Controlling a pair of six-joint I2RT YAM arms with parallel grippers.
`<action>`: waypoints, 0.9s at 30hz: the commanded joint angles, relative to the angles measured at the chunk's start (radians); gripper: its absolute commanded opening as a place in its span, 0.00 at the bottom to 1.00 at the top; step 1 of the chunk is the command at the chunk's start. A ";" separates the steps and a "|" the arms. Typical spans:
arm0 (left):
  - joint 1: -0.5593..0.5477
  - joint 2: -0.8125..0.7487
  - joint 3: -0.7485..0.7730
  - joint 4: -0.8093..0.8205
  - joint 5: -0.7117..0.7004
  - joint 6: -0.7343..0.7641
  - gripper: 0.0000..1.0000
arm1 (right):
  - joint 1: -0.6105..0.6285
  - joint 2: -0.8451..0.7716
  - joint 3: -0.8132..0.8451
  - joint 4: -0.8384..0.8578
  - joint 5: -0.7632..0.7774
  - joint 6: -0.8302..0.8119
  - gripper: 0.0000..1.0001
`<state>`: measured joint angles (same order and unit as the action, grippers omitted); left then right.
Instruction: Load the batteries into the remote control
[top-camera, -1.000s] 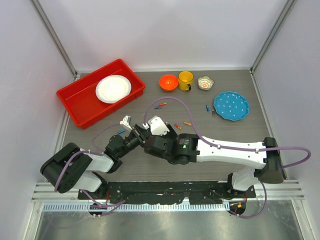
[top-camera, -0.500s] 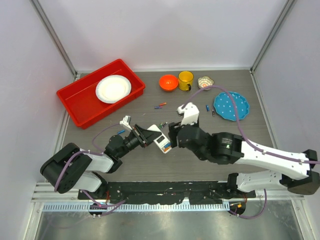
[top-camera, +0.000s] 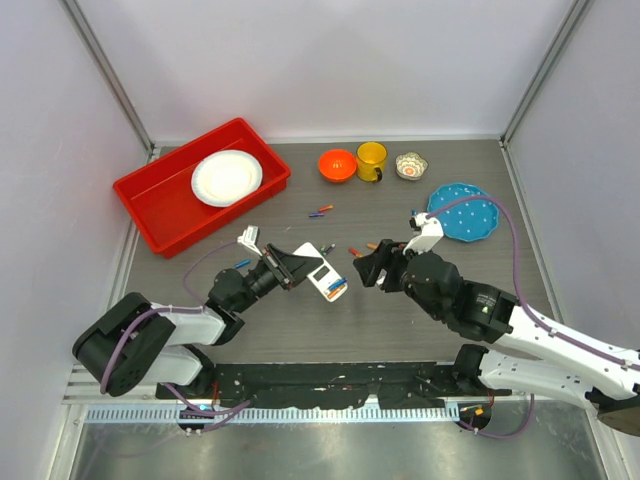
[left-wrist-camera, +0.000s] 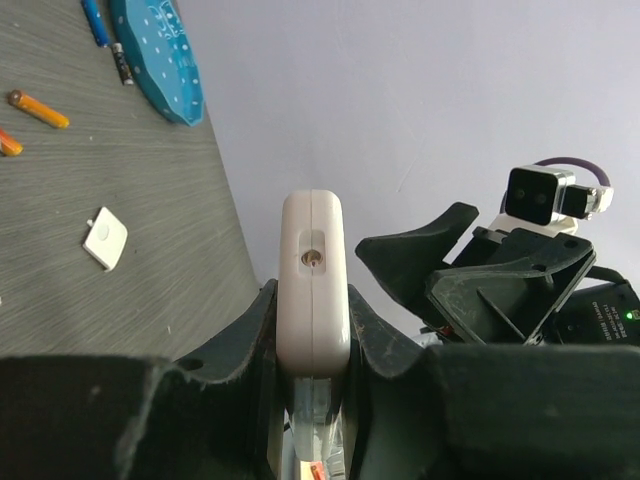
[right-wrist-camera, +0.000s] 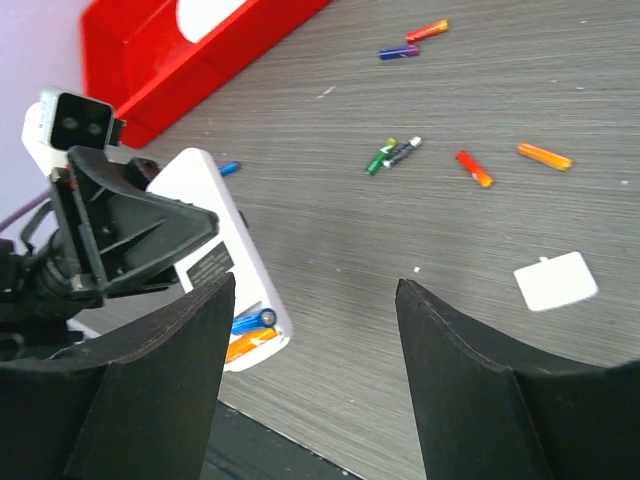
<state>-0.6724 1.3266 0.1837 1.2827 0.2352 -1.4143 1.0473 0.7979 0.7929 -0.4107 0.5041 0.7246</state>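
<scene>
Pulled back, right end effector (top-camera: 366, 270) is spread; left end effector (top-camera: 288, 266) pinches remote control (top-camera: 327, 284).

A red tray (top-camera: 150, 215) sits at the far left of the table (top-camera: 330, 330), holding a white plate (top-camera: 226, 177). Along the far edge stand an orange bowl (top-camera: 337, 164), a yellow mug (top-camera: 372, 160) and a small patterned bowl (top-camera: 411, 166), with a blue plate (top-camera: 478, 224) (white-dotted) nearer on the right. A small white square cover (right-wrist-camera: 556, 281) lies flat on the tabletop.

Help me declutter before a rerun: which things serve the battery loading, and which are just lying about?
Job: remote, batteries, white cover.

Lying about: red tray, white plate, orange bowl, yellow mug, patterned bowl, blue plate.
</scene>
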 joint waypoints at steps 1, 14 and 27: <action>-0.001 -0.007 0.054 0.264 -0.008 -0.011 0.00 | -0.007 0.017 -0.003 0.118 -0.064 0.027 0.70; -0.001 -0.017 0.051 0.264 -0.013 -0.014 0.00 | -0.009 0.080 -0.014 0.075 -0.067 0.027 0.66; -0.001 -0.021 0.051 0.262 -0.014 -0.012 0.00 | -0.009 0.107 -0.014 0.064 -0.096 0.029 0.66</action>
<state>-0.6724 1.3266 0.2123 1.2835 0.2348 -1.4322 1.0428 0.8932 0.7704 -0.3672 0.4210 0.7410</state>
